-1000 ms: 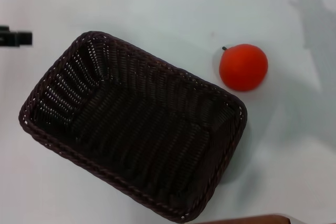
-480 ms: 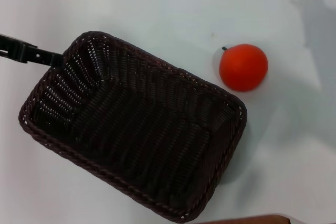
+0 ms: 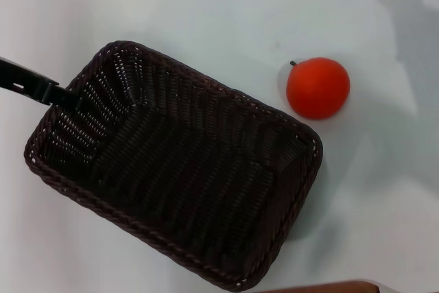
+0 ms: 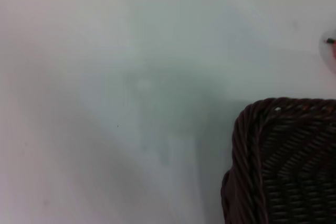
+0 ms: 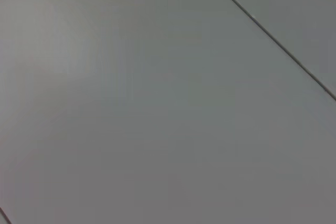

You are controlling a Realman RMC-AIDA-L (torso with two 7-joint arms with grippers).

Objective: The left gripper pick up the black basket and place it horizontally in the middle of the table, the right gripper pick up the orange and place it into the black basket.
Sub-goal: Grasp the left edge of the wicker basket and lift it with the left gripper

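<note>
The black basket (image 3: 178,169) lies at a slant on the white table (image 3: 206,5), its long side running from upper left to lower right. It holds nothing. The orange (image 3: 317,88) rests on the table just beyond the basket's upper right corner, a little apart from it. My left gripper (image 3: 65,95) shows as one slim black finger coming in from the left edge, its tip at the basket's upper left rim. The left wrist view shows one braided corner of the basket (image 4: 283,166). My right gripper is out of view.
A brownish edge (image 3: 322,286) shows at the bottom of the head view. A grey shadow (image 3: 411,25) falls on the table at the upper right. The right wrist view shows only a plain grey surface crossed by a thin dark line (image 5: 268,32).
My left gripper's finger has come in from the left edge and reached the basket's upper left rim, dropping slightly lower. The basket and the orange have not moved.
</note>
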